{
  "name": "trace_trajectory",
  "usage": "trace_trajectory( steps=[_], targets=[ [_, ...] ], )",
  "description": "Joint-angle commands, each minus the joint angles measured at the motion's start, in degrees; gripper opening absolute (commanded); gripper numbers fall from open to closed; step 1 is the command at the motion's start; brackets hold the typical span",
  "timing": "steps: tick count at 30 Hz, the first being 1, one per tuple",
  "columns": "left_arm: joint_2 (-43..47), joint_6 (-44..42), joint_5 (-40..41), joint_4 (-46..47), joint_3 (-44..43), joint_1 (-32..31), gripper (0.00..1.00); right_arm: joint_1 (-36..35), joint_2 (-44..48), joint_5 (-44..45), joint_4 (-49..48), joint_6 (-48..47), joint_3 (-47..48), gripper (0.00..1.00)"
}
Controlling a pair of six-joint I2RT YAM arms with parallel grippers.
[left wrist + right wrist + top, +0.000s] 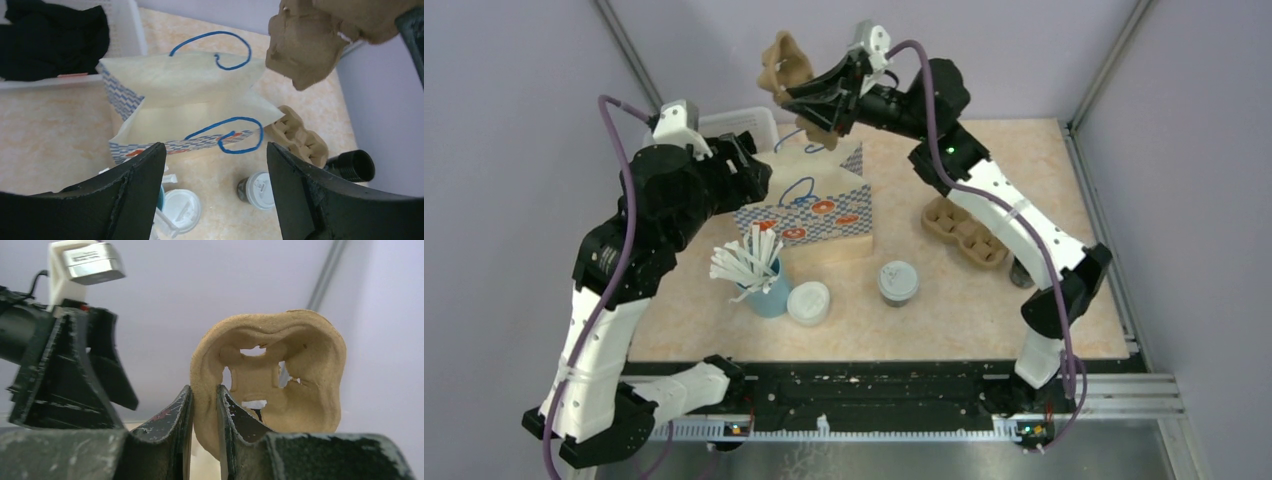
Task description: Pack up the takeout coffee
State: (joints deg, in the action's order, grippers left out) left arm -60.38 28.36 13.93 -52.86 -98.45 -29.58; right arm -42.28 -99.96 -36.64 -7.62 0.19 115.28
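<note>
**Now: carrier held high, coffee waiting near the front edge**

Top view. My right fingers are clenched on a brown pulp cup carrier. They hold it high over the back edge of the tabletop, behind the open paper bag. My left fingers hang spread and empty above the bag's left end. The takeout coffee stands upright with its lid on, toward the front edge and a little right of centre. It is in front of the bag's right corner and apart from it. A loose white lid and a blue cup of straws sit to its left. A second carrier lies behind it to the right.

Left wrist view. Between my spread fingers I look down into the bag's open mouth. The coffee shows on the front-edge side of the bag, low in the frame beside one finger.

Right wrist view. The fingers pinch the carrier's rim, with purple wall behind it. The coffee is out of sight here.

My read is that the cup's long axis is vertical, so it wants a level grip around its side. It lies forward and to the right of my free left fingers, and well below and in front of the busy right ones. The left arm looks the readier of the two.
</note>
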Motion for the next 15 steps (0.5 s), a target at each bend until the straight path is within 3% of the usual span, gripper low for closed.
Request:
trace_trajectory(
  steps=[1, 9, 15],
  targets=[
    [-3.2, 4.2, 9.1, -10.2, -4.4, -0.1, 0.80, -3.8, -3.5, -5.0, -11.1, 6.8, 1.9, 0.00],
    [-5.4, 3.9, 7.6, -13.7, -6.5, 0.9, 0.79, -4.0, -6.0, -6.8, -15.1, 10.6, -1.6, 0.00],
    [-5.7, 0.2, 9.5, -13.7, -7.7, 1.4, 0.75, -3.4, -3.1, -7.5, -20.0, 9.7, -12.6, 0.00]
  ],
)
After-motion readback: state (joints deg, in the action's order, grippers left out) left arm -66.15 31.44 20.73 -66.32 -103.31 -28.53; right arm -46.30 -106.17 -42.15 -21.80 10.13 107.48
